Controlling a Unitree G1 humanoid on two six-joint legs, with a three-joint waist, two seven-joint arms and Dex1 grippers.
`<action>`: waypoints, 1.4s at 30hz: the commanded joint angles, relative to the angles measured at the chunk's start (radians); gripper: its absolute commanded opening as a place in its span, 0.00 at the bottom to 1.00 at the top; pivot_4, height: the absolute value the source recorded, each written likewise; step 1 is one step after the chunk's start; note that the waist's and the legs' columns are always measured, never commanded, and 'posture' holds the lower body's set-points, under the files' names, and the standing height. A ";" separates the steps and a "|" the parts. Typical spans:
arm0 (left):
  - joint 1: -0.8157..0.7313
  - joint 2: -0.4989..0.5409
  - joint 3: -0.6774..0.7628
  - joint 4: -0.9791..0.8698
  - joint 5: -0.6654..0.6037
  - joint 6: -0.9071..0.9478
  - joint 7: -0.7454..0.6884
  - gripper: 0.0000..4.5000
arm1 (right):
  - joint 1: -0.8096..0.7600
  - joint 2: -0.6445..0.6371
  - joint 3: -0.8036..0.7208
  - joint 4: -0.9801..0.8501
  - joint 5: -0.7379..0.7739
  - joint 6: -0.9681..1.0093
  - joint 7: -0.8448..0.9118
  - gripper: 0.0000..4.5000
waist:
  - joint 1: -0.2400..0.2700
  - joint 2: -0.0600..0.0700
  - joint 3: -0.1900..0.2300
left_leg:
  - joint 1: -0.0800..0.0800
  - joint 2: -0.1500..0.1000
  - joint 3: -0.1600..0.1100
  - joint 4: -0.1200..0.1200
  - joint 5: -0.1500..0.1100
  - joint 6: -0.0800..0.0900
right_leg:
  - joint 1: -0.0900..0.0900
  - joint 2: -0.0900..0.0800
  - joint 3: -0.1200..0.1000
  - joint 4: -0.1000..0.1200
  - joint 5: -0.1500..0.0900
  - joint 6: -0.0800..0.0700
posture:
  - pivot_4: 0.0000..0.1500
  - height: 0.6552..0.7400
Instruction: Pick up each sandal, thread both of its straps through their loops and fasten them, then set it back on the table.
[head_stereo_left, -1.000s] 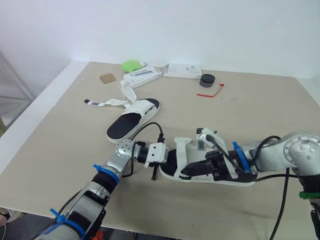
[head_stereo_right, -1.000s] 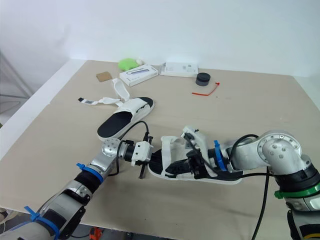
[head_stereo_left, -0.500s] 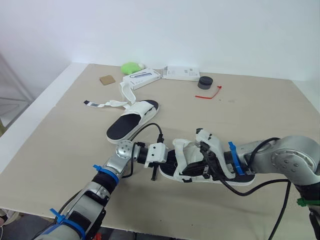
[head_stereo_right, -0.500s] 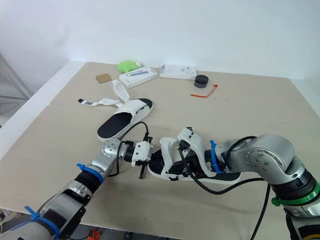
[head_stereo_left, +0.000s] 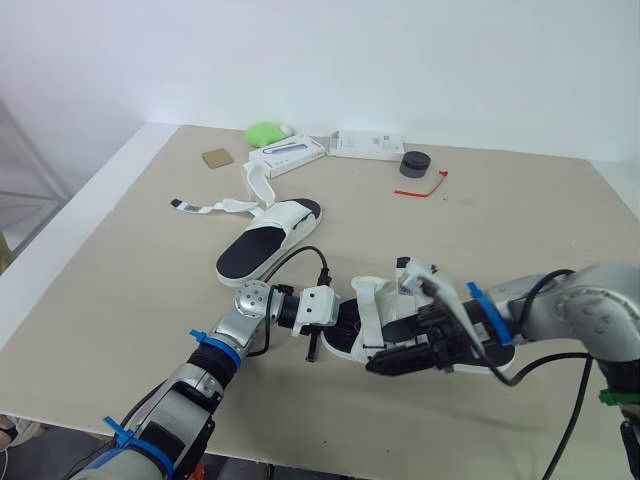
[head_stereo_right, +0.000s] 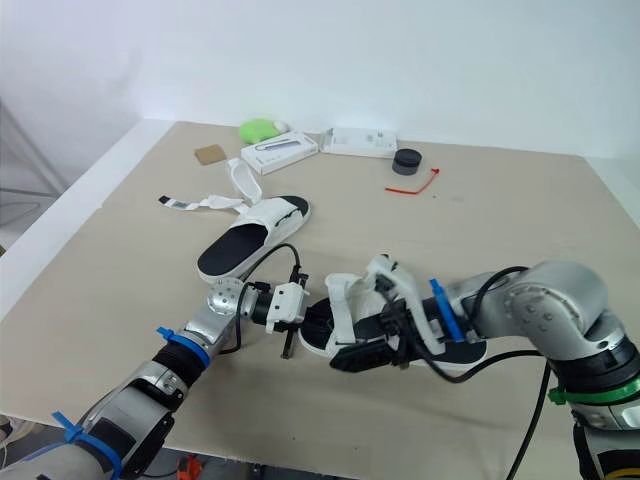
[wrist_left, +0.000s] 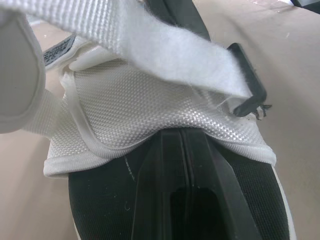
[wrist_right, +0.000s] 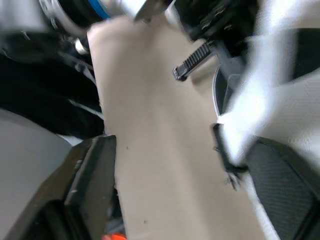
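Observation:
The near sandal (head_stereo_left: 378, 312), white straps over a black footbed, lies on the table (head_stereo_left: 520, 230) in front of me. My left gripper (head_stereo_left: 340, 320) is shut, its fingers (wrist_left: 180, 165) lying together on the footbed under the white front strap (wrist_left: 150, 115), beside a black loop (wrist_left: 247, 95). My right gripper (head_stereo_left: 397, 357) stands open along the sandal's near side, its fingers (wrist_right: 90, 185) wide apart over bare table. The second sandal (head_stereo_left: 268, 236) lies further back to the left with both straps (head_stereo_left: 205, 207) loose and spread out.
Along the back edge sit a green object (head_stereo_left: 265, 132), two white boxes (head_stereo_left: 287, 152) (head_stereo_left: 365, 143), a black round puck (head_stereo_left: 413, 162), a red tie (head_stereo_left: 420, 186) and a brown square (head_stereo_left: 215, 158). Open tabletop lies to the right and near left.
My right gripper has gone from shut at the near sandal's straps to open, and has slid toward the sandal's near side. The left gripper has stayed put.

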 joint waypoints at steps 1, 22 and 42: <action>0.069 0.039 -0.079 0.122 0.121 0.065 -0.015 0.00 | 0.046 -0.066 -0.126 -0.043 0.046 -0.011 0.091 0.91 | 0.001 0.001 0.000 | 0.000 0.000 0.000 0.000 0.000 0.000 | 0.000 0.000 0.000 0.000 0.000 0.000 | 1.00 1.00; 0.052 0.036 -0.081 0.144 0.125 0.053 -0.024 0.00 | 0.091 0.017 -0.204 -0.132 0.015 -0.054 -0.097 0.91 | -0.002 0.004 0.009 | -0.001 -0.002 0.000 0.001 0.001 0.001 | 0.001 -0.001 -0.005 0.000 0.001 0.003 | 1.00 1.00; 0.062 0.035 -0.078 0.146 0.129 0.047 -0.005 0.00 | -0.074 0.188 -0.099 0.017 -0.017 0.118 -0.196 0.79 | 0.001 0.006 0.008 | -0.003 -0.005 -0.006 0.001 0.003 0.004 | 0.001 -0.002 -0.010 0.000 0.001 0.001 | 1.00 1.00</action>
